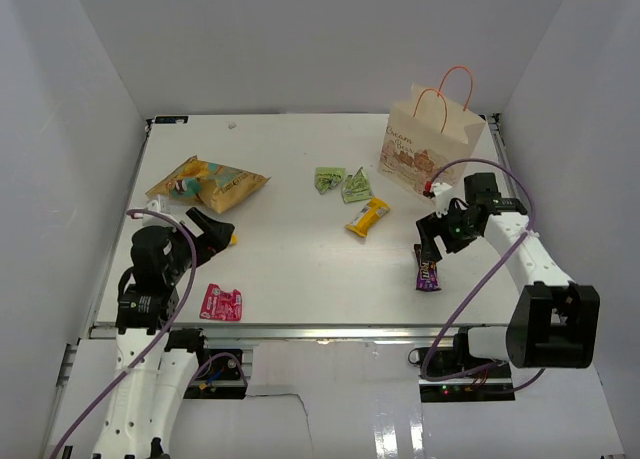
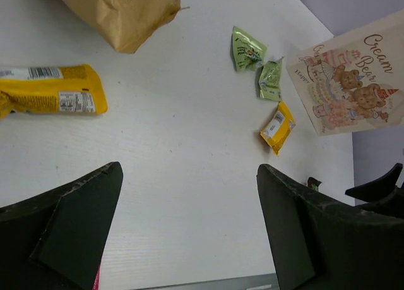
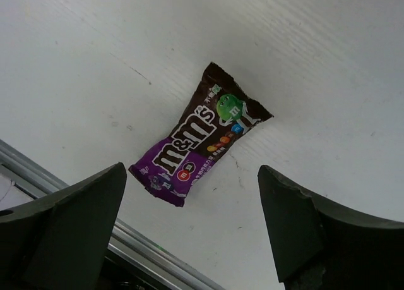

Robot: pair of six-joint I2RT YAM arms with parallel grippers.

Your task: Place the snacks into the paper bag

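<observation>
The cream paper bag [image 1: 430,139] [image 2: 350,88] stands upright at the far right. Snacks lie on the table: a yellow-orange chip bag [image 1: 207,181] [image 2: 120,9], two green packets [image 1: 328,178] [image 1: 356,187] [image 2: 247,48], a yellow bar [image 1: 368,217] [image 2: 276,126], a pink-red packet [image 1: 221,302] and a purple candy bar [image 1: 428,273] [image 3: 201,135]. My right gripper [image 1: 437,247] [image 3: 192,170] hangs open just above the candy bar, nothing between its fingers. At the left, my left gripper [image 1: 215,229] [image 2: 189,170] is open and empty beside a yellow packet [image 2: 53,97].
White walls close in the table on three sides. The metal rail of the near edge [image 1: 300,329] [image 3: 63,182] runs just past the candy bar. A purple cable [image 1: 490,169] loops over the right arm close to the paper bag.
</observation>
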